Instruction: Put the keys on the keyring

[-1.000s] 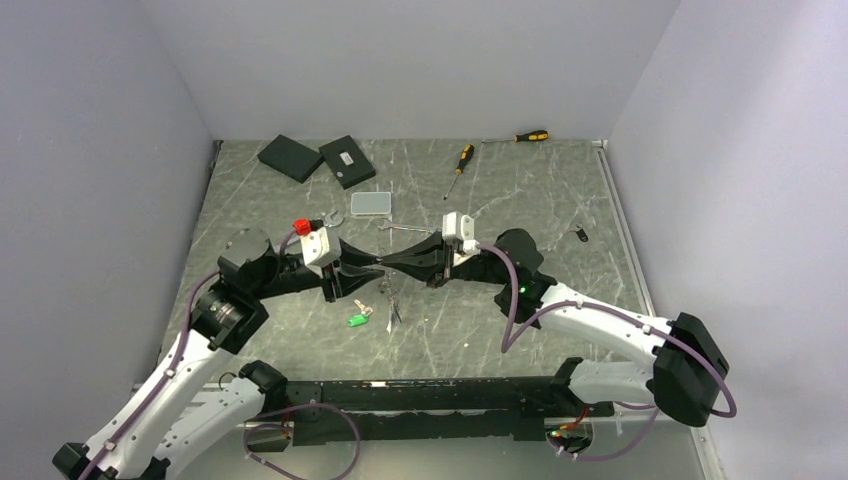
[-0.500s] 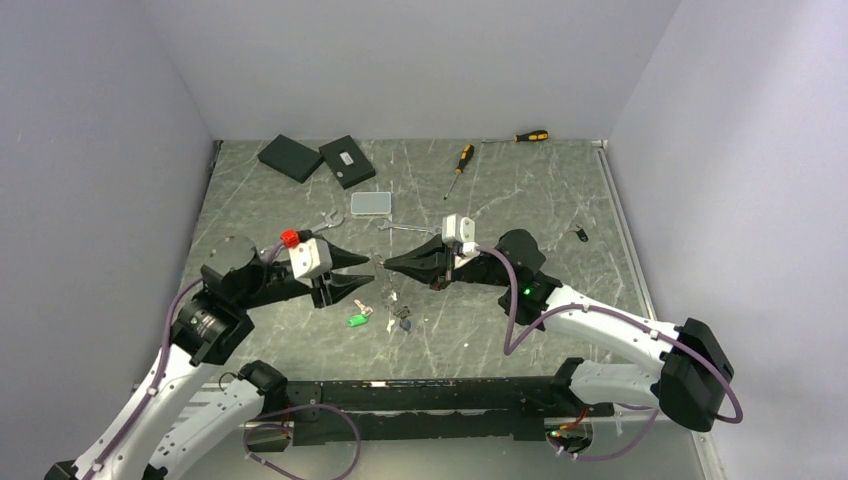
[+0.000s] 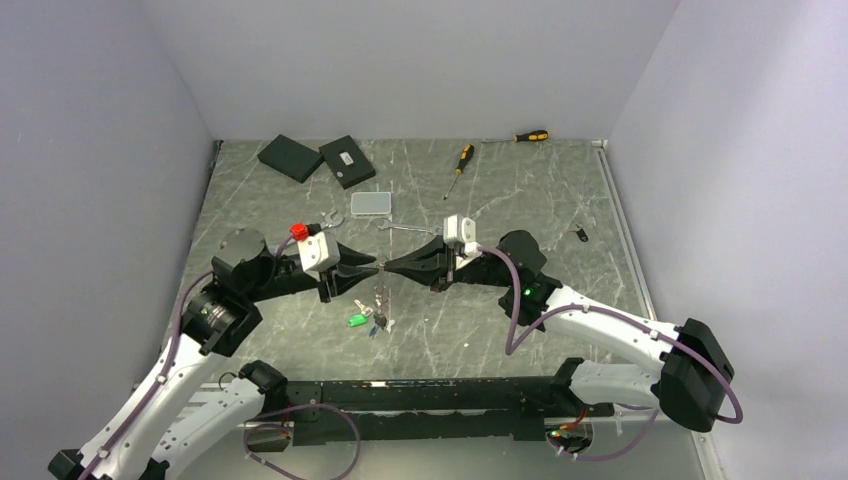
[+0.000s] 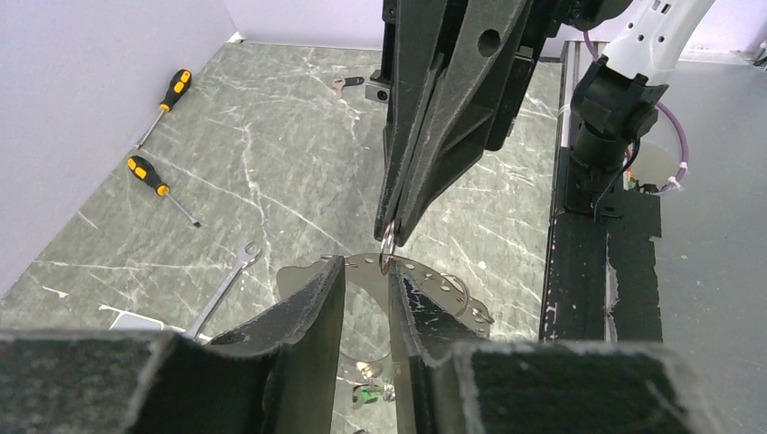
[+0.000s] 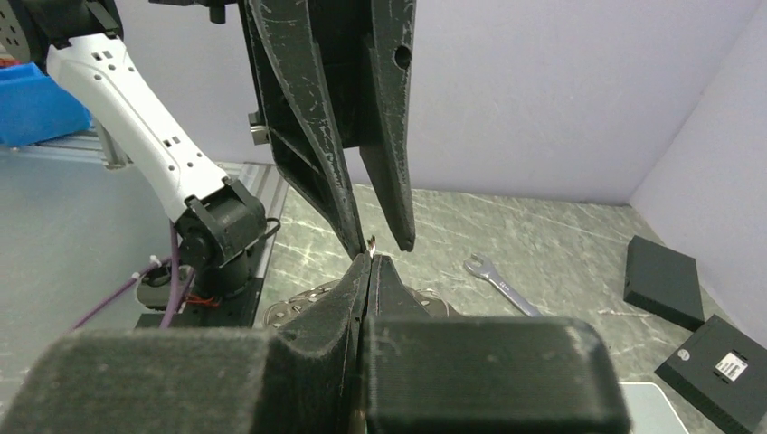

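We are seeing the right pincer (image 4: 390, 233) clenching the keyring (image 4: 441, 280) above the counter (image 3: 520, 200) | left pincer (image 4: 365, 271) hanging released, fingers flanking the wire | keys (image 3: 378, 320) clustering below, beside a green-tagged key (image 3: 356, 320).

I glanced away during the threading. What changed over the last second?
The left tool, which had pulled back leftward with jaws wide half a second ago, has returned tip to tip with the right tool, jaws narrower but open astride the keyring. The right tool stayed shut on the keyring, and the green key did not move.
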`<state>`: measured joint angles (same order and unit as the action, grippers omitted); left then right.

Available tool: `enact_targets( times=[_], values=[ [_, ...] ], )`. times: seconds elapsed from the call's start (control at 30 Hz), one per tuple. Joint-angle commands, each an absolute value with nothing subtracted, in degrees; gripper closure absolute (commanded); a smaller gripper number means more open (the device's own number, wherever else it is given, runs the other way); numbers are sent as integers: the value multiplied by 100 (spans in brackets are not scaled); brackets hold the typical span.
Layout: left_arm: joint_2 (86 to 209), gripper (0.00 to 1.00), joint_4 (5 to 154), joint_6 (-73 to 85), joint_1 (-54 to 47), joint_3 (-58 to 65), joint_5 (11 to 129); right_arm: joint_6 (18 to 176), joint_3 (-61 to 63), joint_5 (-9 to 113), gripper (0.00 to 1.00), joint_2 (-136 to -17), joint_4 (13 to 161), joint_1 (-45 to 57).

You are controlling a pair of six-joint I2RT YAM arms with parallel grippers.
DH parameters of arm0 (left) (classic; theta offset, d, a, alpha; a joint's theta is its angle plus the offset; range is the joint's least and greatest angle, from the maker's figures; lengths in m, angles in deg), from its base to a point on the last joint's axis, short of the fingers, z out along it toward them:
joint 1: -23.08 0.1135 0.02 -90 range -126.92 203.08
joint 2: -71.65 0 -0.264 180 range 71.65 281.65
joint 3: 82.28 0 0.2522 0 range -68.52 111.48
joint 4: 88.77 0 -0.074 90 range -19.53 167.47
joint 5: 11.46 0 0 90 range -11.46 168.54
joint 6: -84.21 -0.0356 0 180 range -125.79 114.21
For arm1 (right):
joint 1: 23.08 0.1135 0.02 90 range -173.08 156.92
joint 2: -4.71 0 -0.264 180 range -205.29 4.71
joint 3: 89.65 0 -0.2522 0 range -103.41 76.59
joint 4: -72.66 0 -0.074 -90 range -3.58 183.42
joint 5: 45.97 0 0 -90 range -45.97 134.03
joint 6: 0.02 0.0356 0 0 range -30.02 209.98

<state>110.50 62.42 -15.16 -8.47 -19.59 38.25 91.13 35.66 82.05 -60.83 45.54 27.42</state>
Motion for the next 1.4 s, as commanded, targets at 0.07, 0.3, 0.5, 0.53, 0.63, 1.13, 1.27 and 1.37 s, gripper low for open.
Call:
enact_targets(
  times=[0.07,0.3,0.5,0.53,0.63,1.13,1.27,1.37],
  values=[
    [11096,71,6575,-1473,-865,-2003,3632,9288,3569,8340,100,-5849,3897,2738],
    [11142,72,6644,-1385,-865,-2019,3465,9454,3637,8320,100,-5843,3575,2737],
    [11048,71,6872,-1209,-864,-2103,3407,9532,3607,8419,100,-5915,3498,2728],
    [11043,71,6917,-1177,-863,-2117,3394,9530,3607,8430,100,-5918,3492,2728],
    [11062,72,7003,-1121,-863,-2123,3394,9557,3600,8445,100,-5927,3458,2728],
    [11106,71,7016,-1136,-865,-2085,3296,9472,3623,8364,100,-5917,3570,2724],
    [11137,72,7229,-1036,-865,-2131,3213,9472,3612,8393,100,-5919,3578,2720],
    [11151,73,7287,-1004,-859,-2132,3183,9448,3592,8414,100,-5919,3634,2720]
  ],
)
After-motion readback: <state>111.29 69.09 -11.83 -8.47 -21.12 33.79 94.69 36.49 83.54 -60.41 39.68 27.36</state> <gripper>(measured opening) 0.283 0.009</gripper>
